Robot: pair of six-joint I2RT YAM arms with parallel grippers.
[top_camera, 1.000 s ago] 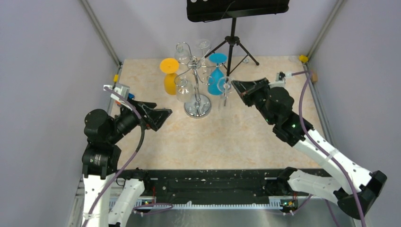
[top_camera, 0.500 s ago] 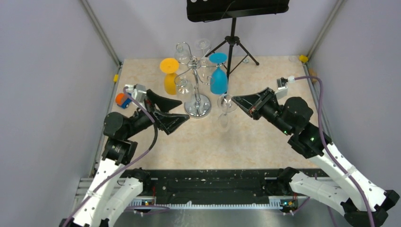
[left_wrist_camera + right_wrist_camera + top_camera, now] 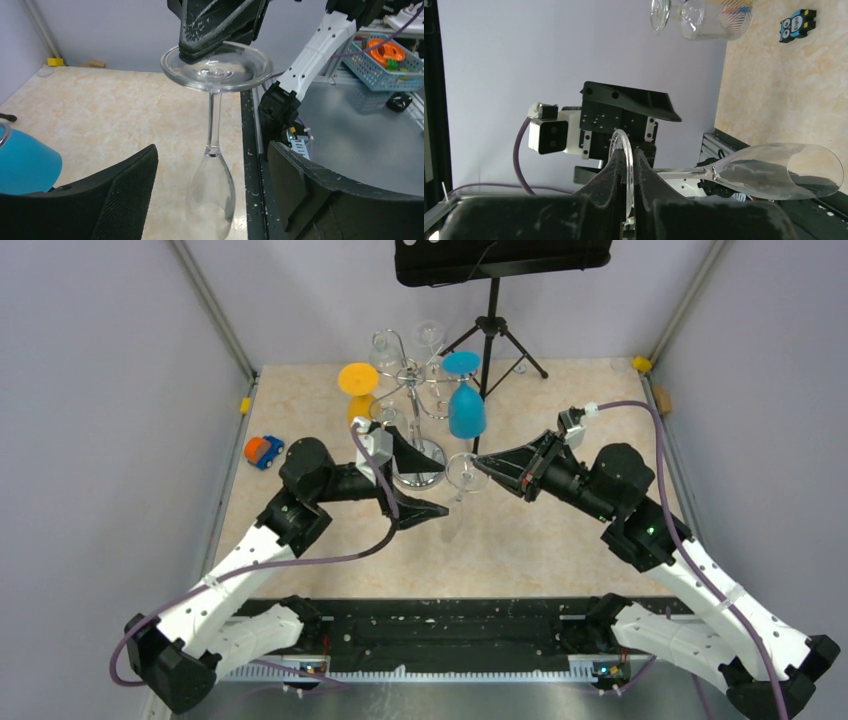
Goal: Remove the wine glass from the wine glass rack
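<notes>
My right gripper (image 3: 478, 466) is clamped on the glass (image 3: 212, 150), with both fingers pinching the rim of its round foot. The glass hangs upside down from that grip: foot on top, stem straight down, bowl lowest with its mouth toward the table (image 3: 560, 400). The mouth hangs well clear of the table. The glass is off the rack (image 3: 420, 480), just in front of the rack's base and touching none of the hooks. My left gripper (image 3: 443, 483) stands wide, with one finger (image 3: 125, 200) on each side of the bowl. As far as my left wrist view shows, there is a gap between each finger and the glass. From above, its farther finger lies across the front of the rack's base. A blue glass (image 3: 465, 410) hangs bowl-down on the rack's right side and a yellow glass (image 3: 357, 380) on its left. Clear glasses (image 3: 430, 335) hang on the rack's back hooks. A toy car (image 3: 262, 451) lies left of the rack, well apart from it. A black tripod (image 3: 490, 330) stands behind the rack, to its right.
</notes>
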